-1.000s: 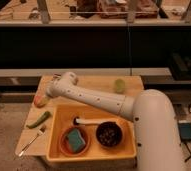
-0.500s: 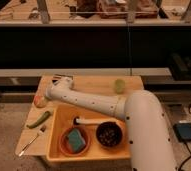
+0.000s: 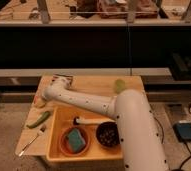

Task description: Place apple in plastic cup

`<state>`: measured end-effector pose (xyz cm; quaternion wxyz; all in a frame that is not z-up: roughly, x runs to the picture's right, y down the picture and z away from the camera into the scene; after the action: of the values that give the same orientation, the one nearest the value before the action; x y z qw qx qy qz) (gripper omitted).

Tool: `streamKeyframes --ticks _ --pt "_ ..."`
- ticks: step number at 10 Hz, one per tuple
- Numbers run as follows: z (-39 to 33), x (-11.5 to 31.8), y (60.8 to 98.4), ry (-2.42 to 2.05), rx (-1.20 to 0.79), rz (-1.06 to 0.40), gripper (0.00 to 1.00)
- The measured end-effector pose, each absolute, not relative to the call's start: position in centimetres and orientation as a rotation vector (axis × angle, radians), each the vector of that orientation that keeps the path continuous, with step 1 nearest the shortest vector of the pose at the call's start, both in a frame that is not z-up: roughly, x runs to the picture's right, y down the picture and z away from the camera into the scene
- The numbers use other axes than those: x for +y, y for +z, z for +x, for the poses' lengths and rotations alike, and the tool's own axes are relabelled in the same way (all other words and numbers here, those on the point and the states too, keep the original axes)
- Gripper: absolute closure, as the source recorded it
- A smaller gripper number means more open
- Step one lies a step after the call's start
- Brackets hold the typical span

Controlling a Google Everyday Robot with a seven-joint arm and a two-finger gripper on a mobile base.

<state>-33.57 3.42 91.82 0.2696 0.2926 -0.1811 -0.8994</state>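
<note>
The arm (image 3: 84, 102) cuts slantwise across the table (image 3: 94, 83), blocking any straight pass from front to back. The gripper (image 3: 43, 98) sits low at the left edge, just beside the apple (image 3: 37, 103). Behind the arm, bare wood runs open to the plastic cup (image 3: 120, 85) at the back right; a dark object (image 3: 63, 77) takes the back left. Up front, the yellow tray (image 3: 53, 142) fills the room, while a green vegetable (image 3: 39, 120) and a fork (image 3: 31, 141) crowd the left strip.

Table (image 3: 96, 82), yellow tray (image 3: 84, 159), plastic cup (image 3: 120, 86), green vegetable (image 3: 39, 120), fork (image 3: 31, 141), apple (image 3: 37, 102) beside gripper (image 3: 44, 96).
</note>
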Motion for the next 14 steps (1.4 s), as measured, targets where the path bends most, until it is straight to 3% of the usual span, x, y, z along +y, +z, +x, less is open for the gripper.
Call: streamKeyframes --ticks 11,13,14 --pt "-36.0 6.0 94.6 -2.438 -0.601 0.817 0.22" --pt "-36.1 6.2 95.0 -2.438 -0.616 0.818 0.34" --pt "-36.1 6.3 95.1 -2.438 -0.625 0.817 0.46"
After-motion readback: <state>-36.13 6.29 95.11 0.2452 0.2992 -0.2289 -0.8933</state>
